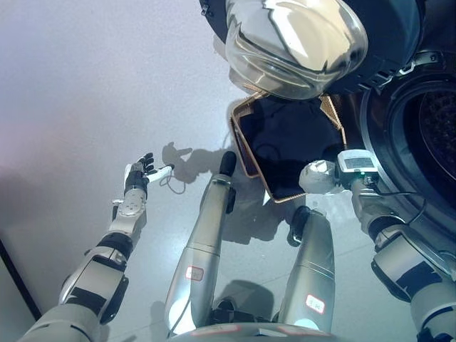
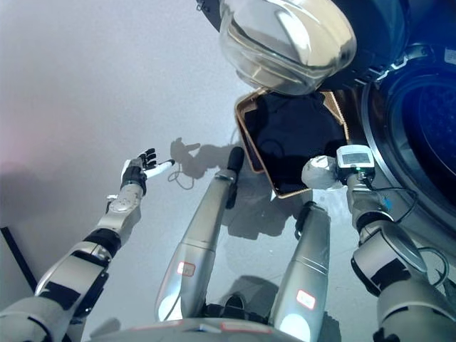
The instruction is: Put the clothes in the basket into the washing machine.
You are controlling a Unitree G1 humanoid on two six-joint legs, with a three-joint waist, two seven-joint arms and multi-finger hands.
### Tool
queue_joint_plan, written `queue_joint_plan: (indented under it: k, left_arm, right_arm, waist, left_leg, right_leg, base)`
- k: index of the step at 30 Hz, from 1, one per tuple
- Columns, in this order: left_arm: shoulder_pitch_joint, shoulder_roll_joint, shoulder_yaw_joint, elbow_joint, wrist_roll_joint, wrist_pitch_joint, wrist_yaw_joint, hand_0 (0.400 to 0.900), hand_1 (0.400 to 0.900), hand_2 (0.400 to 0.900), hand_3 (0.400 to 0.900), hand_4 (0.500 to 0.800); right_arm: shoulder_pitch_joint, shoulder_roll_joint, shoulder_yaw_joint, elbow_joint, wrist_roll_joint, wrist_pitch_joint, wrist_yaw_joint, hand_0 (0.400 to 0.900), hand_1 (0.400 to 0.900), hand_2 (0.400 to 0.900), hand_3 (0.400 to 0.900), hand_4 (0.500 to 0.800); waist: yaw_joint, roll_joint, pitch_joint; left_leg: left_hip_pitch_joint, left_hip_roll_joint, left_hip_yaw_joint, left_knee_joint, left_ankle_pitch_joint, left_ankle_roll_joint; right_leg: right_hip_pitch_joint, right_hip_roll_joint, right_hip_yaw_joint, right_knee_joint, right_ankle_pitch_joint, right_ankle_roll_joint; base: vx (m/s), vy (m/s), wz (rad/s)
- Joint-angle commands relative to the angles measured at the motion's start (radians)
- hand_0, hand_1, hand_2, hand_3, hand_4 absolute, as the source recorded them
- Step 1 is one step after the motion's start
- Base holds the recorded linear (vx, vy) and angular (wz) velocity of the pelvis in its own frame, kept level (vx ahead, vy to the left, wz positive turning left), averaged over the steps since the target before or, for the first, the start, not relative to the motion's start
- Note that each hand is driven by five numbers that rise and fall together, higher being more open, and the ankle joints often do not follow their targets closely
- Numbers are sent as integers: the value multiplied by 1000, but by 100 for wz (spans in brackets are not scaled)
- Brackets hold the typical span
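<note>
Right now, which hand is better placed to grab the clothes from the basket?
Right. The right hand is at the rim of the basket, beside the dark clothes and the washing machine drum. The left hand hangs open over bare floor, away from the basket.

A shallow, square woven basket with a tan wicker rim [image 1: 246, 153] sits on the pale floor just beside the washing machine, filled with dark, nearly black clothes [image 1: 288, 146] lying in a loose heap. The front-loading washing machine [image 1: 399, 114] stands with its round glass-domed door [image 1: 296, 43] swung open above the basket's far edge, and its perforated metal drum [image 1: 438, 125] shows at the right.
</note>
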Motion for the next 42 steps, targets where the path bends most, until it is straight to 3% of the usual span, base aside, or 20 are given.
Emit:
queue_joint_plan:
  k: [1,5,11,15,25,32,34,39,42]
  left_arm:
    - [40,51,50,-2,-26,-29,50,900,900,900,900,800]
    - [44,46,55,22,-16,-27,49,900,900,900,900,800]
    - [59,58,111,143,-11,-15,43,900,900,900,900,800]
    - [76,67,139,212,-10,-4,21,900,900,900,900,800]
    - [153,34,175,256,12,-11,9,900,900,900,900,800]
    - [217,19,216,259,-15,-27,7,900,900,900,900,800]
    - [237,5,219,266,-29,-31,3,900,900,900,900,800]
    - [235,-13,195,259,-54,-34,7,900,900,900,900,800]
    - [231,-18,159,229,-58,-35,9,900,900,900,900,800]
  right_arm:
    - [66,-26,-45,-14,53,8,-10,400,400,400,400,500]
    - [77,4,-87,-25,168,-30,26,400,400,400,400,500]
    - [121,47,-235,-155,645,-151,172,400,400,400,400,500]
    - [147,81,-312,-171,876,-203,223,400,400,400,400,500]
    - [256,176,-519,-129,1250,-255,296,400,400,400,400,500]
    - [280,222,-645,-101,1478,-270,320,400,400,400,400,500]
    - [266,246,-757,-58,1683,-293,320,400,400,400,400,500]
    - [171,214,-876,-20,1878,-318,303,400,400,400,400,500]
    - [65,118,-948,24,1959,-324,266,400,400,400,400,500]
  waist:
    - [-8,19,-32]
    - [-9,8,-40]
    - [-32,-36,-54]
    - [-42,-59,-68]
    - [-53,-73,-157]
    - [-47,-84,-202]
    - [-47,-75,-220]
    - [-38,-41,-232]
    - [-23,-9,-243]
  left_leg:
    - [-62,3,-38,46,-42,-44]
    - [-15,22,-46,-8,-22,-44]
    - [113,72,-49,-154,31,-55]
    - [206,95,-40,-258,72,-65]
    - [408,124,-22,-484,153,-87]
    - [480,152,24,-521,144,-77]
    - [495,147,35,-518,127,-76]
    - [482,138,50,-536,134,-76]
    - [475,128,60,-556,142,-80]
  right_leg:
    - [187,-6,-5,-85,103,-25]
    - [245,1,-26,-151,117,-24]
    - [373,25,-49,-323,157,-27]
    - [477,44,-67,-461,200,-19]
    - [717,65,-108,-825,328,22]
    - [789,57,-105,-936,384,42]
    - [811,42,-106,-962,388,46]
    - [805,18,-103,-1005,420,55]
    - [810,-5,-108,-1040,440,61]
  base:
    - [21,-14,6]
    - [16,-9,-2]
    - [50,-29,-15]
    - [68,-23,-14]
    - [111,-17,-10]
    - [71,15,-29]
    - [71,18,-11]
    - [-12,44,-5]
    - [-12,53,-2]
